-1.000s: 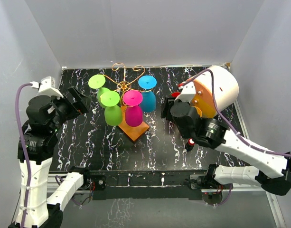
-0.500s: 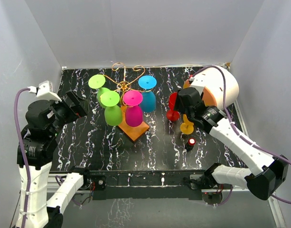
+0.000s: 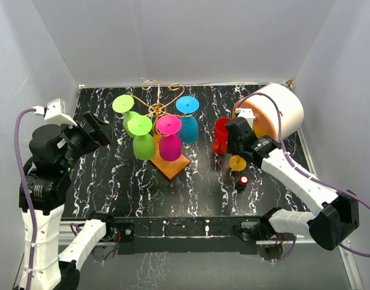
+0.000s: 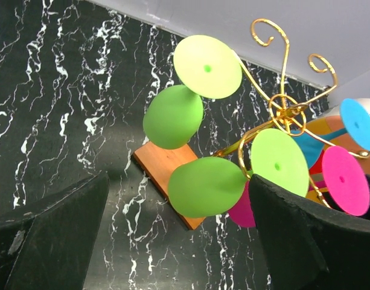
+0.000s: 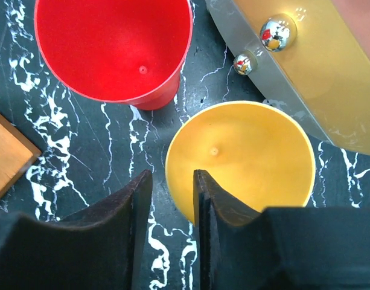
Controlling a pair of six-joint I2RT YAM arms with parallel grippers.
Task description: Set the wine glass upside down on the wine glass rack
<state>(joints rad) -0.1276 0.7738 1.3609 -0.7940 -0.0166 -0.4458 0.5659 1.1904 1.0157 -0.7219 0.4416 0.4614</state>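
Yellow opaque wine glass (image 5: 251, 163), plastic by the look of its matte, even colour, stands upright on the black marble-patterned bench (image 5: 82, 139). It is just beside a red wine glass (image 5: 112, 42) of the same kind and close against a white drum with an orange face (image 5: 293, 66). Handling, as a judgement: light and stiff, not brittle like real glass. The wall looks smooth and thin, so expect it to slip or twist in a rim pinch, and to tip if nudged. A hold on the rim wall should do for the lift, but you must turn it over and slide the stem into a scroll, so keep the stem and foot free. Right gripper (image 5: 172, 178): jaws narrow, straddling the near rim, one finger inside the bowl and one outside. A sliver of bench shows between the outer finger and the wall, so read it as not clamped yet. Right arm reaches forward and leftward from its base, wrist pitched down so that its camera looks into both bowls. Left gripper (image 4: 178, 178): jaws wide, empty, raised and aimed at the gold wire wine glass rack (image 4: 284, 106) on its orange-brown base, well apart from it. Four hanging glasses sit there inverted; the curled arms at the back look free.
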